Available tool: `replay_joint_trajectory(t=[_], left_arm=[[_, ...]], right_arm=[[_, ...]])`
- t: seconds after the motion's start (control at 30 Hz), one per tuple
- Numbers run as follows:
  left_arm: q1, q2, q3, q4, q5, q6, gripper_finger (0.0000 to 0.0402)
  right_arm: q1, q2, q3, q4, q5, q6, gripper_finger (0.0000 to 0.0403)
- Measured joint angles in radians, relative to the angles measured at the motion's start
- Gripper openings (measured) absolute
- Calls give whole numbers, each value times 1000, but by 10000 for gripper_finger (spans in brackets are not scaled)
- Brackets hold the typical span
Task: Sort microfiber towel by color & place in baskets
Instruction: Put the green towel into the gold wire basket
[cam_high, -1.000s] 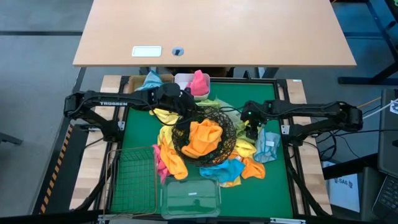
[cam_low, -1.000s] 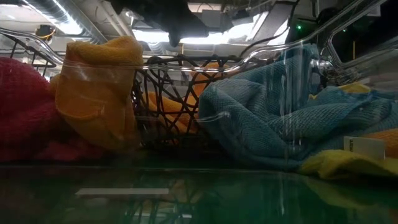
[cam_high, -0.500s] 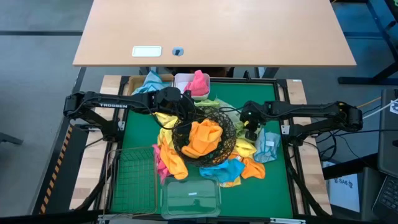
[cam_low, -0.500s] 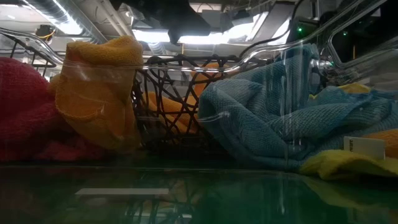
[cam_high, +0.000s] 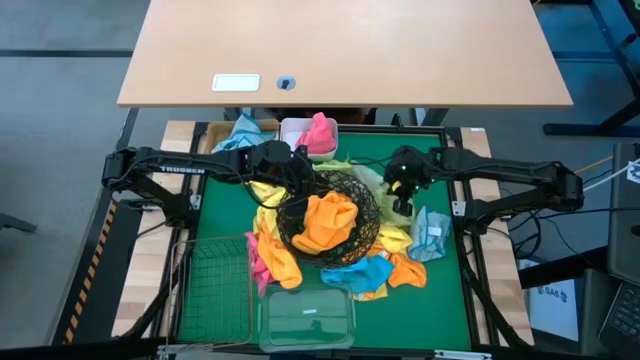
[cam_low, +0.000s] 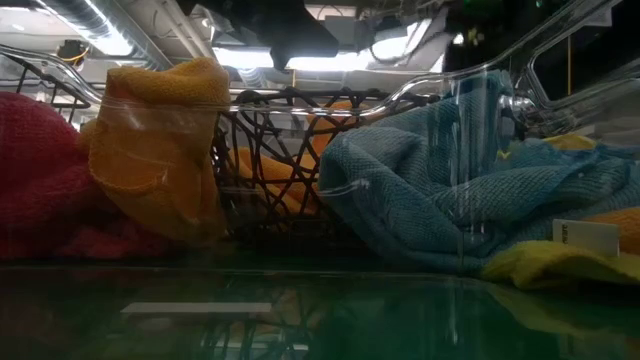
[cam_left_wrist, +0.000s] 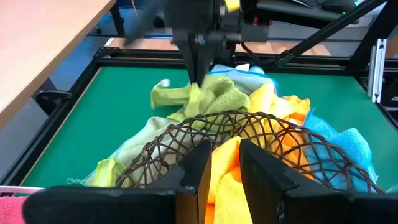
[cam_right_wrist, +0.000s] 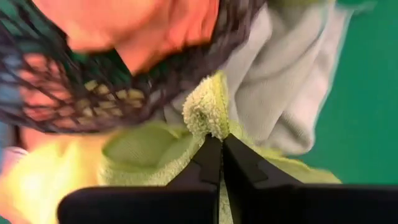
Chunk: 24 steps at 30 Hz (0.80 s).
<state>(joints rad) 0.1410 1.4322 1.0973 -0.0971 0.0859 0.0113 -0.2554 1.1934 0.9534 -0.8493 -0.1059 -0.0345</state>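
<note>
The black wire bowl (cam_high: 368, 212) stands mid-table on a heap of towels, with an orange towel (cam_high: 325, 225) in it. A light green towel (cam_left_wrist: 214, 96) lies at the bowl's far right, against its outer wall. My right gripper (cam_left_wrist: 196, 79) is shut on it there, also in the high view (cam_high: 402, 195). My left gripper (cam_high: 295, 183) is at the bowl's far-left rim; its fingers (cam_left_wrist: 194, 169) show a little apart, with orange cloth between them. Yellow, blue, pink and orange towels lie around the bowl. My right gripper pinches a raised fold of the light green towel (cam_right_wrist: 202, 115) between its two fingers. The fingers come from above, pointing down. The fold stands up in a peak below them, and the rest of the towel lies on the heap beside the bowl. My left gripper sits at the bowl's far-left rim (cam_left_wrist: 180, 149), slanting in from the table's far left. Its own fingers hide the place of contact. The bowl stays on the heap.
A green wire-mesh basket (cam_high: 215, 285) and a clear plastic box (cam_high: 305, 318) stand at the near edge. At the far edge are a white tub (cam_high: 293, 128) with a pink towel and a tan tray (cam_high: 268, 124) with a blue towel. A grey towel (cam_high: 432, 232) lies right.
My right gripper has gone toward the table's far edge and risen, and a fold of the light green towel has come up with it. The bowl and my left gripper have kept still.
</note>
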Motion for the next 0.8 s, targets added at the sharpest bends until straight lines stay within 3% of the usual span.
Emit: replay_joint_trajectory(t=[0.17,0.33,0.53,0.8], left_arm=[[0,0,0,2,-36,0,88],[0,12,0,45,-69,0,139],[0,67,0,257,-69,1,191],[0,163,0,476,-88,77,207]], right_arm=[[0,-1,139,-16,-7,0,5],[0,-1,264,-11,-23,-1,3],[0,-1,348,90,-37,-1,2],[0,0,379,293,-171,-1,1]])
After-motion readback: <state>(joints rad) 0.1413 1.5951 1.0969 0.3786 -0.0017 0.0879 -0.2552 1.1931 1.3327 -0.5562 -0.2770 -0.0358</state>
